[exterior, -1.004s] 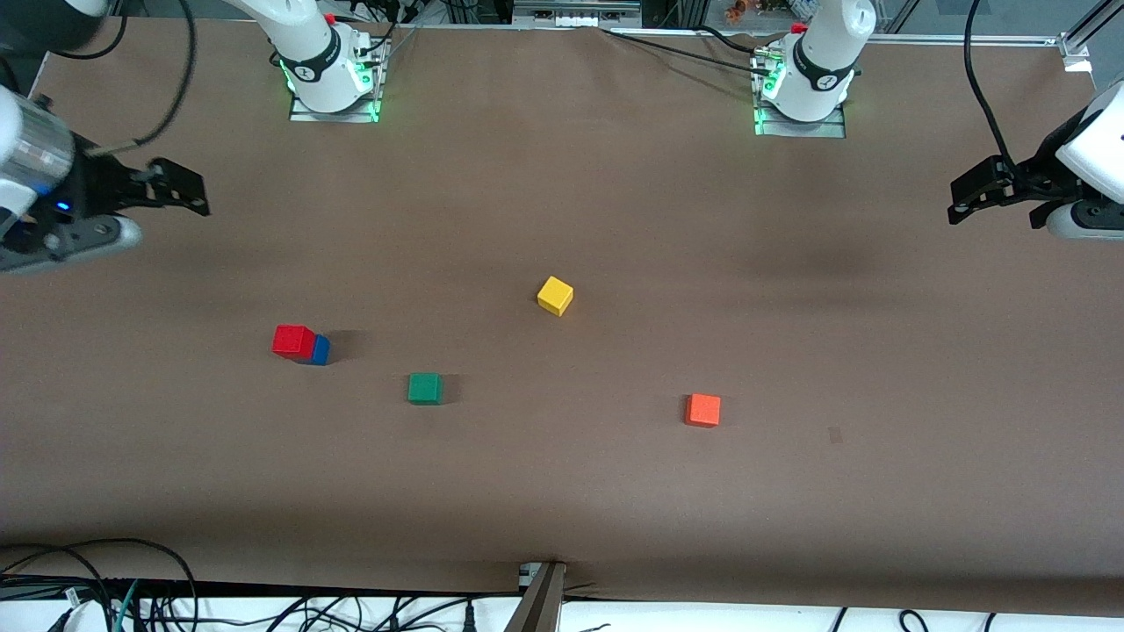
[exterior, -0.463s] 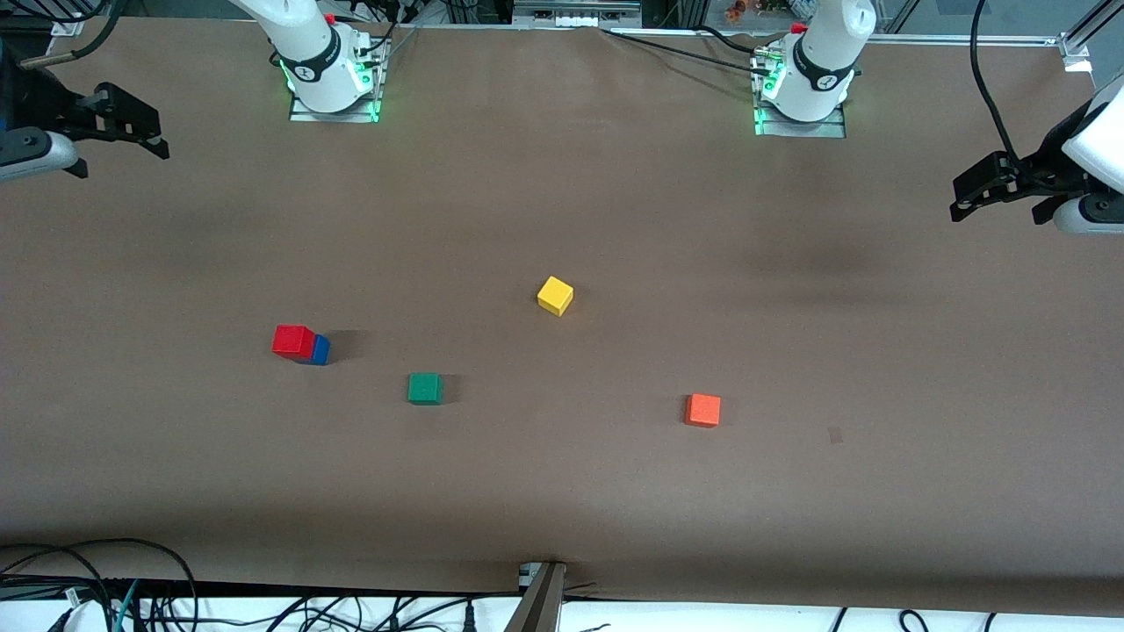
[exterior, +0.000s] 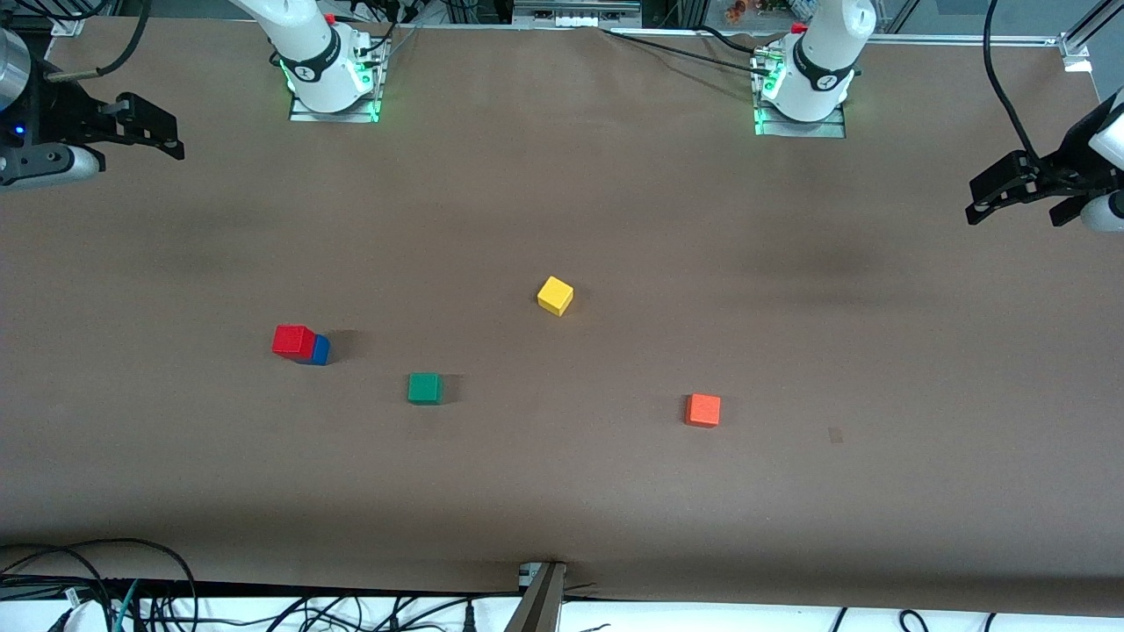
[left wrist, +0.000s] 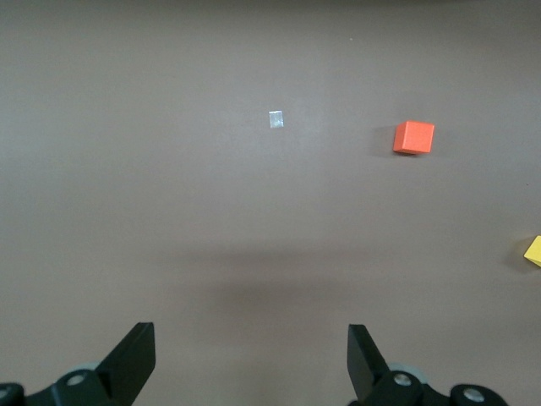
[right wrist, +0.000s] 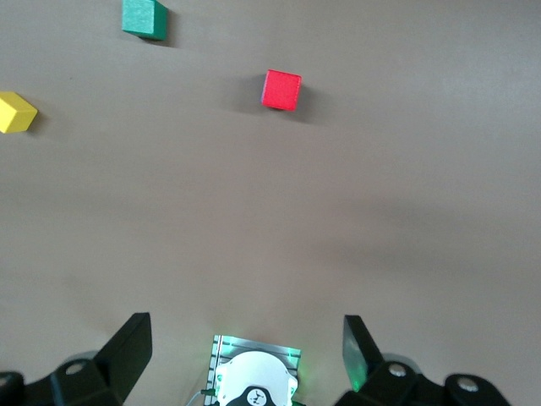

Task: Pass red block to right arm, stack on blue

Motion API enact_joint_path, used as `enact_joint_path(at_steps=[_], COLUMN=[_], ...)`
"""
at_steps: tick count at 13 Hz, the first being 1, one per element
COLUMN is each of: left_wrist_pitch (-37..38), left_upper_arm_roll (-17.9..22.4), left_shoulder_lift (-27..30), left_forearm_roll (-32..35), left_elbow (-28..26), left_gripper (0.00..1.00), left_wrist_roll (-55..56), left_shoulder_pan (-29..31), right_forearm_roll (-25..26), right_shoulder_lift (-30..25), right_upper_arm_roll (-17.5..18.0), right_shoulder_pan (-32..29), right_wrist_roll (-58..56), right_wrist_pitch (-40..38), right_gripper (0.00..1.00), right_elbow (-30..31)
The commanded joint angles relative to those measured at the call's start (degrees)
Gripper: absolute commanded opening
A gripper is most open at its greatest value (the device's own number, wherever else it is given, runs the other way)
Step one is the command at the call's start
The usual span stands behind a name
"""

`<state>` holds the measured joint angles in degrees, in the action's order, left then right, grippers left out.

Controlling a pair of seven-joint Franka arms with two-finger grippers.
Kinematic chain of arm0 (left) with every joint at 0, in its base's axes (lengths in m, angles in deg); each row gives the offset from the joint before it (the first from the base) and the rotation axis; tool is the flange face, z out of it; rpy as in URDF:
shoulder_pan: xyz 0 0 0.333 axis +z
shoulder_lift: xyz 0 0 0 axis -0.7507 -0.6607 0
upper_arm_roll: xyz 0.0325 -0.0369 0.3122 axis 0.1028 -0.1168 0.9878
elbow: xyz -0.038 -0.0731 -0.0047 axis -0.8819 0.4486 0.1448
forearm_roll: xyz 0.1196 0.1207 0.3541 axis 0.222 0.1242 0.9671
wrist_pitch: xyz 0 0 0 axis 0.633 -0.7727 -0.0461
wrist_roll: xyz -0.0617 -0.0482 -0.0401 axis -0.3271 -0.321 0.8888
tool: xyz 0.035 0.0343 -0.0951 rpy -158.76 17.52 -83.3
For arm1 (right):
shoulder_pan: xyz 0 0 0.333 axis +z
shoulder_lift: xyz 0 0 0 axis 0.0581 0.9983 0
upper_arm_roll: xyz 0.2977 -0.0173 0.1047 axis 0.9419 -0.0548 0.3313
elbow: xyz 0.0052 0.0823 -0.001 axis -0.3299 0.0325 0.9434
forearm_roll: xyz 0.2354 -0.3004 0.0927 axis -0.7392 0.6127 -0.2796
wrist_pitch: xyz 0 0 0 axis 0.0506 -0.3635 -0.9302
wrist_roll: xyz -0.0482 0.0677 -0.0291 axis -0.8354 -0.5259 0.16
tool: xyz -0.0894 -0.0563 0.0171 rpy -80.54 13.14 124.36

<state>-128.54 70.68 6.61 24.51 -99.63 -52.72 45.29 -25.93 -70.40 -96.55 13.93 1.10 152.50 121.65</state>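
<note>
The red block (exterior: 292,340) rests on top of the blue block (exterior: 320,350), toward the right arm's end of the table. The right wrist view shows the red block (right wrist: 281,90) alone, with the blue one hidden under it. My right gripper (exterior: 167,132) hangs open and empty over the table's edge at the right arm's end, well away from the stack. Between the spread right gripper (right wrist: 247,330) fingers only the arm's base shows. My left gripper (exterior: 979,200) hovers open and empty over the left arm's end. Bare table lies under the left gripper (left wrist: 251,338).
A green cube (exterior: 425,388) lies nearer to the front camera than the stack. A yellow cube (exterior: 555,295) sits mid-table and an orange cube (exterior: 702,410) toward the left arm's end. The arm bases (exterior: 329,75) (exterior: 803,88) stand along the robots' edge.
My right gripper has pulled away toward the robots' edge of the table. The left gripper has drifted outward toward its end. None of the blocks has moved.
</note>
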Motion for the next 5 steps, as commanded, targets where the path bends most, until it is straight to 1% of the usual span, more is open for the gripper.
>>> enact_joint_path(at_steps=[1,5], left_wrist_pitch=[0.39,0.48], left_upper_arm_roll=[-0.63,-0.37], left_shoulder_lift=[-0.65,-0.83], left_forearm_roll=[-0.6,-0.6], left_elbow=[1.34,0.99], left_gripper=[1.0,1.0], left_wrist_roll=[0.39,-0.05], left_shoulder_pan=[0.02,0.19], right_forearm_roll=[0.73,0.99], right_shoulder_lift=[1.51,1.51], right_upper_arm_roll=[-0.07,-0.07], right_shoulder_pan=[-0.49,-0.49], right_wrist_roll=[0.48,0.56], right_wrist_pitch=[-0.45,-0.36], right_gripper=[1.0,1.0], right_elbow=[-2.08,-2.08])
